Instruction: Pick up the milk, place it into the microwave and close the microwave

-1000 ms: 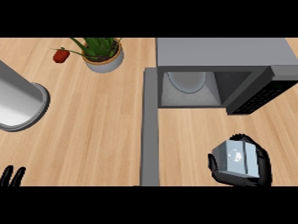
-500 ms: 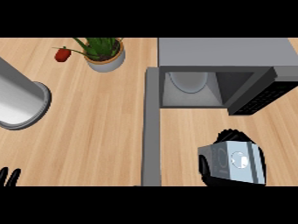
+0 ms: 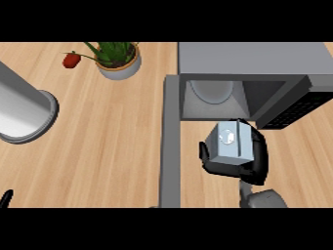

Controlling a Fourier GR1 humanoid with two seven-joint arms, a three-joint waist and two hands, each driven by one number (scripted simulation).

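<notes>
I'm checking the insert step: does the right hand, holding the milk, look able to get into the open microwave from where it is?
Probably yes. The right hand is curled round the milk just in front of the microwave, whose door is swung open to the left, and nothing lies between the carton and the opening.

No text, label or number can be read on anything in view
</notes>
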